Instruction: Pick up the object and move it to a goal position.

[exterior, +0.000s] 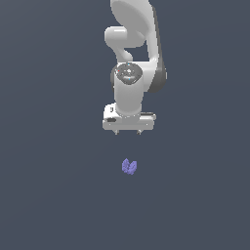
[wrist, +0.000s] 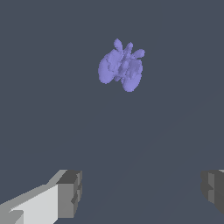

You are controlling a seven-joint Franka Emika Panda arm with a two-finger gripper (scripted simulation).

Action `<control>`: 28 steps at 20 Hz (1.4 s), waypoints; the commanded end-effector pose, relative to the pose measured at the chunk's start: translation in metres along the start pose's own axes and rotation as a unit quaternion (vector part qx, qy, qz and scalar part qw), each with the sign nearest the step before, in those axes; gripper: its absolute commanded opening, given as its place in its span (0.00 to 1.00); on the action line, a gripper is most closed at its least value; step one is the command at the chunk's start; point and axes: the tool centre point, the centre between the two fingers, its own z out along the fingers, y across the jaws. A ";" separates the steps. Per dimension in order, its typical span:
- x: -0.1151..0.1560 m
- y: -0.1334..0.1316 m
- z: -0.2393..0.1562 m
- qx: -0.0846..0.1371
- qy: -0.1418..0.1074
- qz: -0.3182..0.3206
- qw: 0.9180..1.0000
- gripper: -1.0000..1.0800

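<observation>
Beyond wide-apart tool (exterior: 128, 132), object (exterior: 129, 167)

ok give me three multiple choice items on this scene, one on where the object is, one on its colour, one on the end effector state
1. Where is the object?
A. between the fingers
B. on the floor, apart from the end effector
C. on top of the arm

2. Its colour?
A. red
B. green
C. purple-blue

3. The end effector is:
A. open, holding nothing
B. shut on the object
C. out of view

Answers:
1 B, a bare gap separates them in the exterior view.
2 C, the wrist view shows a periwinkle clump.
3 A, the fingers stand wide apart with nothing between them.
</observation>
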 end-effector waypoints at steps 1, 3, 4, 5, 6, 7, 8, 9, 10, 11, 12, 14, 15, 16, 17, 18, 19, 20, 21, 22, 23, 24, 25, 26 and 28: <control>0.000 0.000 0.000 0.000 0.000 0.000 1.000 0.96; 0.000 -0.002 0.000 0.000 0.000 -0.004 1.000 0.96; 0.000 -0.005 -0.001 -0.001 0.001 -0.008 1.000 0.96; 0.001 -0.008 -0.001 -0.001 0.001 -0.014 1.000 0.96; 0.001 -0.013 -0.001 -0.002 0.002 -0.022 1.000 0.96; 0.001 -0.018 -0.002 -0.002 0.003 -0.031 1.000 0.96; 0.002 -0.022 -0.002 -0.003 0.003 -0.038 0.999 0.96; 0.002 -0.025 -0.003 -0.003 0.004 -0.043 0.999 0.96; 0.002 -0.026 -0.003 -0.004 0.004 -0.046 0.999 0.96; 0.002 -0.027 -0.003 -0.004 0.004 -0.047 0.999 0.96; 0.002 -0.027 -0.003 -0.004 0.004 -0.047 0.999 0.96; 0.002 -0.026 -0.003 -0.004 0.004 -0.044 0.999 0.96; 0.002 -0.025 -0.003 -0.004 0.004 -0.044 0.999 0.96; 0.002 -0.026 -0.003 -0.004 0.004 -0.044 0.999 0.96; 0.002 -0.026 -0.003 -0.004 0.004 -0.046 0.999 0.96; 0.003 -0.026 -0.003 -0.004 0.004 -0.048 0.999 0.96; 0.003 -0.026 -0.002 -0.004 0.004 -0.050 0.999 0.96; 0.004 -0.026 -0.002 -0.004 0.004 -0.054 0.999 0.96; 0.005 -0.026 -0.002 -0.004 0.004 -0.058 0.998 0.96; 0.006 -0.026 -0.002 -0.004 0.004 -0.062 0.998 0.96; 0.007 -0.026 -0.001 -0.005 0.004 -0.067 0.998 0.96; 0.008 -0.026 -0.001 -0.005 0.004 -0.073 0.997 0.96; 0.009 -0.025 0.000 -0.005 0.005 -0.079 0.997 0.96; 0.010 -0.025 0.000 -0.006 0.005 -0.086 0.996 0.96; 0.014 -0.025 0.002 -0.006 0.005 -0.102 0.995 0.96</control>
